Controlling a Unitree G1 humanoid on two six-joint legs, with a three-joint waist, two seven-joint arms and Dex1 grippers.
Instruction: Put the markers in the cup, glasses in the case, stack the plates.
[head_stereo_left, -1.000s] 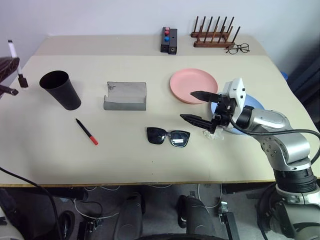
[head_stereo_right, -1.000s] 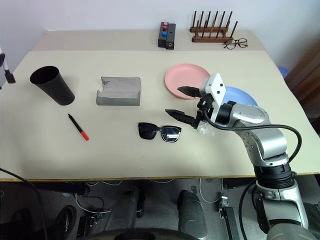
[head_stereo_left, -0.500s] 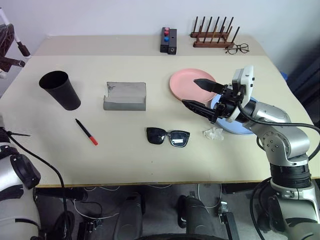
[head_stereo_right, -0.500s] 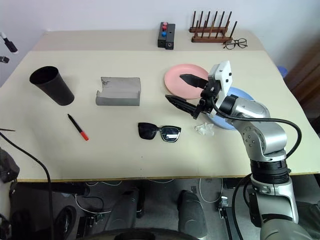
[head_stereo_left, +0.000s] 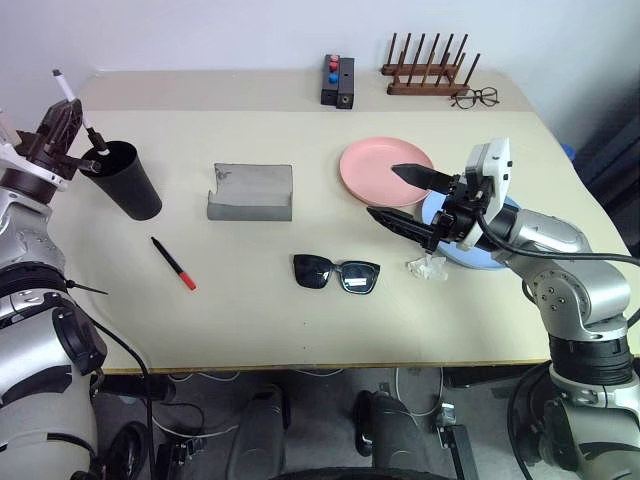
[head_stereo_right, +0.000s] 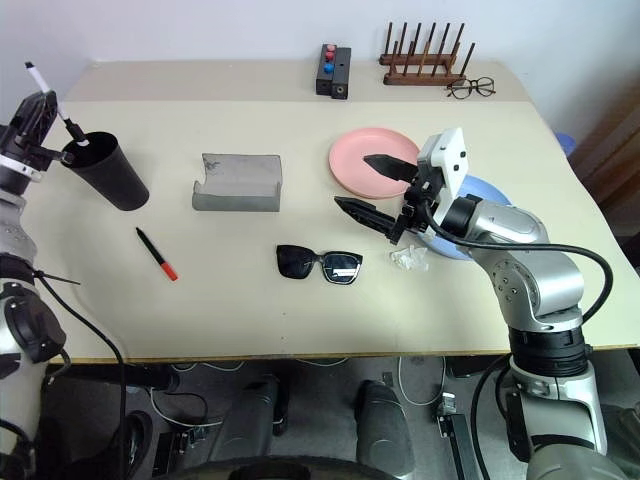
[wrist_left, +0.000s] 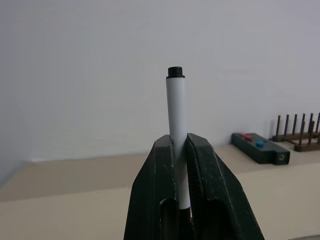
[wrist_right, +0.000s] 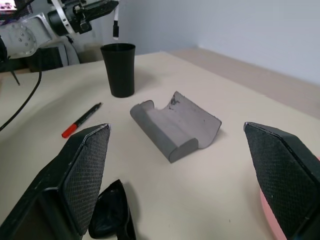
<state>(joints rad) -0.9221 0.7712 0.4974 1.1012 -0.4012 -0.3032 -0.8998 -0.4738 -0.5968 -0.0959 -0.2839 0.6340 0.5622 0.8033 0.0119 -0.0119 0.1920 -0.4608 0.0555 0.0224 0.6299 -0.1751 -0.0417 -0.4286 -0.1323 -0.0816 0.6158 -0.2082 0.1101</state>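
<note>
Our left gripper (head_stereo_left: 62, 125) is clamped tight on a white marker (wrist_left: 176, 135), holding it tilted right over the rim of the black cup (head_stereo_left: 125, 180). Right gripper (head_stereo_left: 400, 195) hangs wide apart, gripping nothing, between the pink plate (head_stereo_left: 385, 168) and the sunglasses (head_stereo_left: 336, 273). Red-tipped marker (head_stereo_left: 173, 263) lies on the table (head_stereo_left: 250, 320) just below the cup.

A wide beige table (head_stereo_left: 300, 310) spans the room against a plain pale wall (head_stereo_left: 250, 30). A seam runs across its far part. Under the near edge, dark floor (head_stereo_left: 330, 400) carries loose cables (head_stereo_left: 190, 425). At the far right, a dark blue panel (head_stereo_left: 615, 150) stands beside the table.
</note>
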